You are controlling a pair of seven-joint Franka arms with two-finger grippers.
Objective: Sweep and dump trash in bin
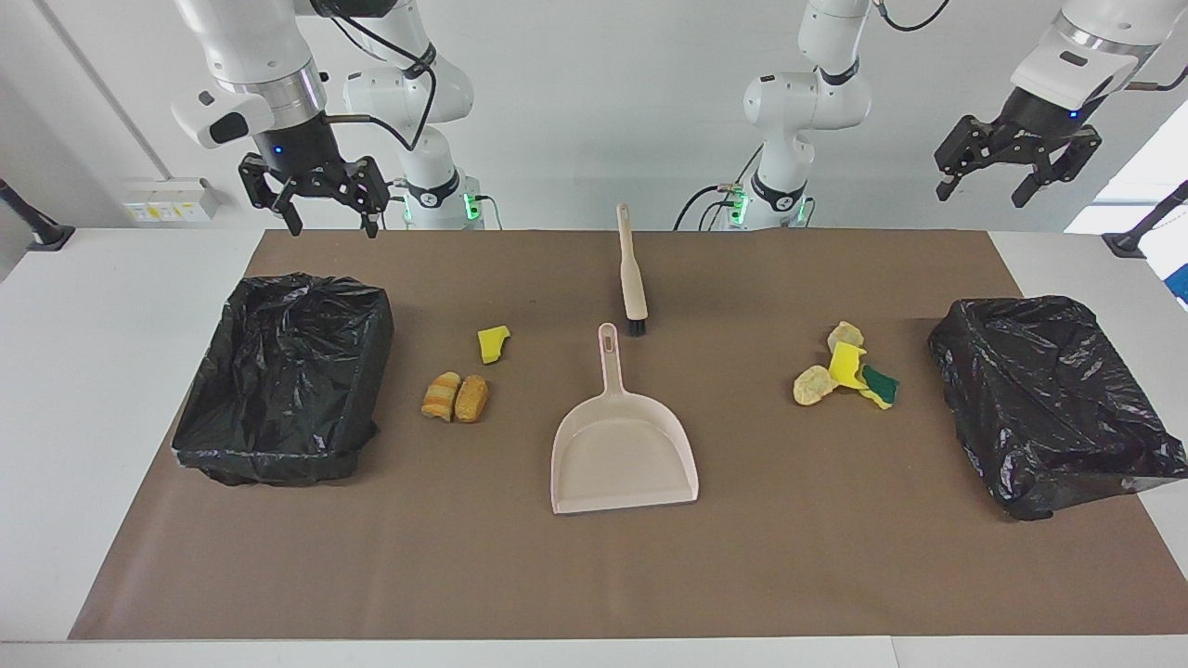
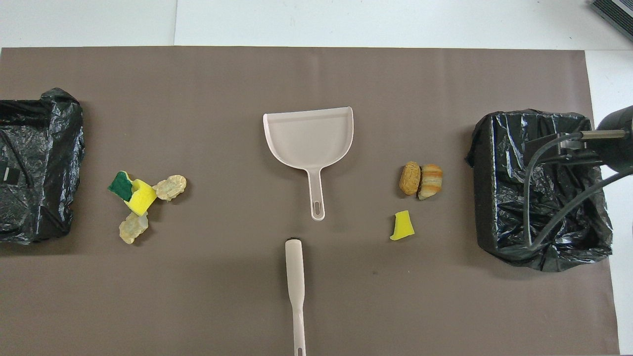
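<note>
The beige dustpan (image 1: 624,450) lies flat at the middle of the brown mat (image 1: 594,575) on the desk (image 1: 83,371), its handle pointing toward the robots, its tray holding nothing. The beige brush (image 1: 632,274) lies just nearer to the robots than the dustpan's handle tip, bristles toward it, not touching it.

The trash sits in two clusters on the mat, one to either side of the dustpan. Toward the right arm's end: two crusty bread-like lumps (image 1: 456,397) side by side and touching, and a yellow sponge piece (image 1: 493,343) a little nearer to the robots. Toward the left arm's end: a yellow-and-green sponge piece (image 1: 861,374) touching two pale crusty lumps (image 1: 826,366).

Two bins lined with black bags stand at the mat's ends — the bin at the right arm's end (image 1: 288,380) shows only its liner inside; the bin at the left arm's end (image 1: 1053,404) has crumpled liner across its opening, contents not visible.

The right gripper (image 1: 327,224) hangs over its bin, jaws released, holding nothing. The left gripper (image 1: 986,192) hangs high above its end of the desk — jaws spread, empty.
</note>
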